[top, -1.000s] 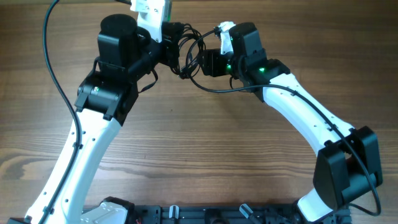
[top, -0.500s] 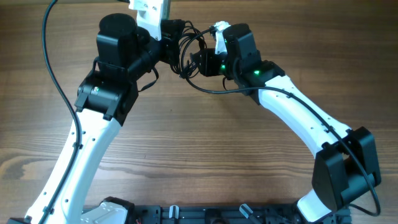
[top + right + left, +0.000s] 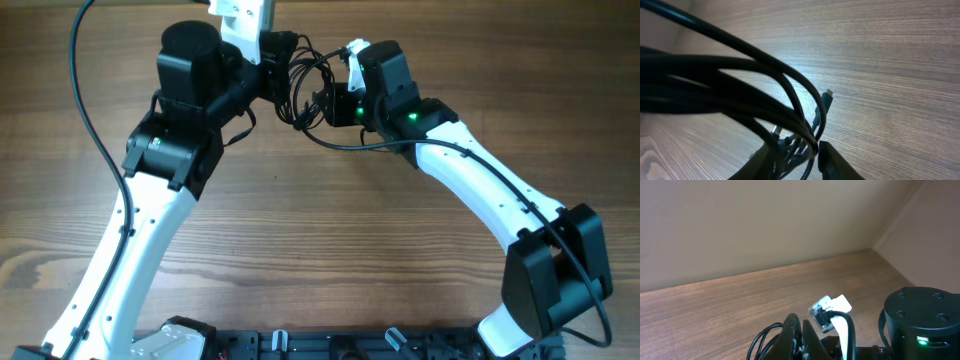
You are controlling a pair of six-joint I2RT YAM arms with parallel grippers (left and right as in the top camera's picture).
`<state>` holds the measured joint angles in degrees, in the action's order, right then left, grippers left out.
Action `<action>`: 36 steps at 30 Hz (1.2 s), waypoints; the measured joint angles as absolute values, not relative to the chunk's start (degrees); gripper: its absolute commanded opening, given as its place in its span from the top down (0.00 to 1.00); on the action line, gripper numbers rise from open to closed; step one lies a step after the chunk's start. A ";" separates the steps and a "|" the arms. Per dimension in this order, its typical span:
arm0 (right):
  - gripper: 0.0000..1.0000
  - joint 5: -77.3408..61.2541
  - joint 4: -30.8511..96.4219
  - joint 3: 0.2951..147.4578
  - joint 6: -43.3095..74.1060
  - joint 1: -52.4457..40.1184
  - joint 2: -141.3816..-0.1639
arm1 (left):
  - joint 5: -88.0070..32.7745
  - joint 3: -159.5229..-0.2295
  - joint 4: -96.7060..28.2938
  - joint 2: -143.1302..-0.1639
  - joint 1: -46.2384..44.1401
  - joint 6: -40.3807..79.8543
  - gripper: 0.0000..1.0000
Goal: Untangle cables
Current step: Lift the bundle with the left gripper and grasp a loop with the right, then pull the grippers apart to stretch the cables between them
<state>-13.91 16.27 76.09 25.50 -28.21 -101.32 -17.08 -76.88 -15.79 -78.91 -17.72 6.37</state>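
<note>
Right gripper (image 3: 799,159): fingers a little apart, thin strands between them; real pinch or not, cannot tell.
Cables (image 3: 765,75): dark looped bundle, lifted off the table (image 3: 330,240), between both grippers.
Left gripper (image 3: 798,339): fingers together, clamped on the bundle's far side.
Handling: probably light, soft, springy; smooth jacket likely slippery.
Where to hold: one outer strand near its plug (image 3: 827,95), not the whole knot.

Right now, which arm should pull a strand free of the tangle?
Right. The left gripper is shut on the cables, anchoring them; the right gripper straddles a few strands, likely ready to pinch and pull away.
</note>
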 measured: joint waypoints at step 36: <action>0.96 6.02 35.38 76.07 26.33 -17.08 -101.58 | -10.83 -76.82 -24.95 -82.06 -5.54 3.46 0.62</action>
<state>6.02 35.38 76.07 26.33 -17.08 -101.58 -10.83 -76.82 -24.95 -82.06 -5.54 3.46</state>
